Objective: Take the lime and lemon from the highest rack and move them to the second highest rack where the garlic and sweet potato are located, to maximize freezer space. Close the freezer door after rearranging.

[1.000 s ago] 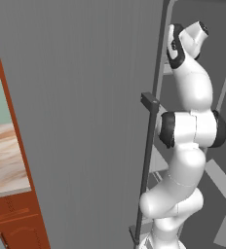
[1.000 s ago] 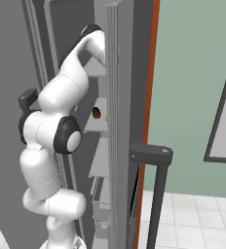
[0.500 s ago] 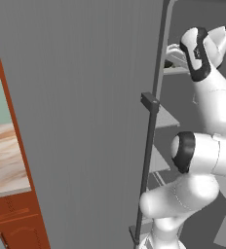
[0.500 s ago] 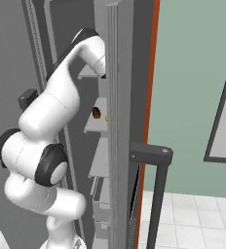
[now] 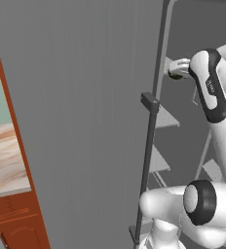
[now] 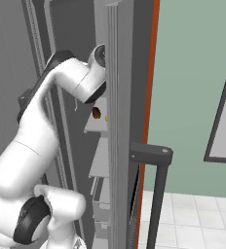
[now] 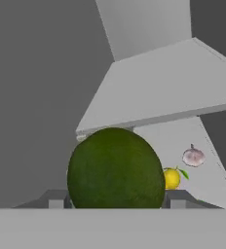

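The lime [image 7: 116, 168], a dark green ball, bulges between my two fingertips [image 7: 56, 200], and the gripper [image 7: 116, 200] is shut on it. Beyond it the highest rack [image 7: 159, 92] juts out as a pale grey shelf. Beneath that lies the second highest rack [image 7: 205, 182], where the yellow lemon [image 7: 172, 178] rests next to the garlic [image 7: 193, 156]. In the right base view the brown sweet potato [image 6: 96, 113] sits on this rack [image 6: 96, 129]. The hand [image 5: 179, 68] reaches inside the freezer past the open freezer door [image 5: 85, 121].
The door's dark bar handle [image 5: 147, 165] runs down the side away from my arm. Its edge [image 6: 116, 121] hides most of the shelves in the right base view. Lower shelves [image 5: 159, 160] step down below. Reddish-brown cabinets [image 5: 17, 214] stand at the left.
The arm has folded differently: its elbow has swung down and outward, and the hand has sunk lower inside the freezer. The grip looks the same.
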Robot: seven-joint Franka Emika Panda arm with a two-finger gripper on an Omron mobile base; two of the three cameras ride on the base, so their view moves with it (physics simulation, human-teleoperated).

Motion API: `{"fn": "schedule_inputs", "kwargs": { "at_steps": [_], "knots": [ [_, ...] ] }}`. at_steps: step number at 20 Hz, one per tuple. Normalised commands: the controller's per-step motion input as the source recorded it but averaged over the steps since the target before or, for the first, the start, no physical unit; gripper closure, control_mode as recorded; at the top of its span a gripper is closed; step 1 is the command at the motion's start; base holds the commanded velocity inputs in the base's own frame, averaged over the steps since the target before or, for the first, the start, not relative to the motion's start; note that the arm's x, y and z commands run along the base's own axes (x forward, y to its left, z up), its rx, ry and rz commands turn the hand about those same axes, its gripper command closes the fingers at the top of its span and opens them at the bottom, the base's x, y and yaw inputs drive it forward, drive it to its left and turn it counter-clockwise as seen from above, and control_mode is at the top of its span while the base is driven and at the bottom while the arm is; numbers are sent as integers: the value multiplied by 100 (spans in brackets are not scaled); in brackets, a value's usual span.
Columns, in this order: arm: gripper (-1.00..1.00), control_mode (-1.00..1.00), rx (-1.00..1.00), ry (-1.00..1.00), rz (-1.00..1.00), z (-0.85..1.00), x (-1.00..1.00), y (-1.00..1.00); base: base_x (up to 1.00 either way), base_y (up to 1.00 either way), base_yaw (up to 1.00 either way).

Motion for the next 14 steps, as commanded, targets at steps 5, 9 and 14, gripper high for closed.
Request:
{"fn": "schedule_inputs", "kwargs": {
  "at_steps": [5,9,14],
  "knots": [
    [100,-100,-11,1,-10,0,-100,14,0,0,0],
    [100,-100,-6,5,-5,-3,-91,1,0,0,0],
    [100,-100,0,17,-1,-36,-7,0,0,0,0]
  ]
}}
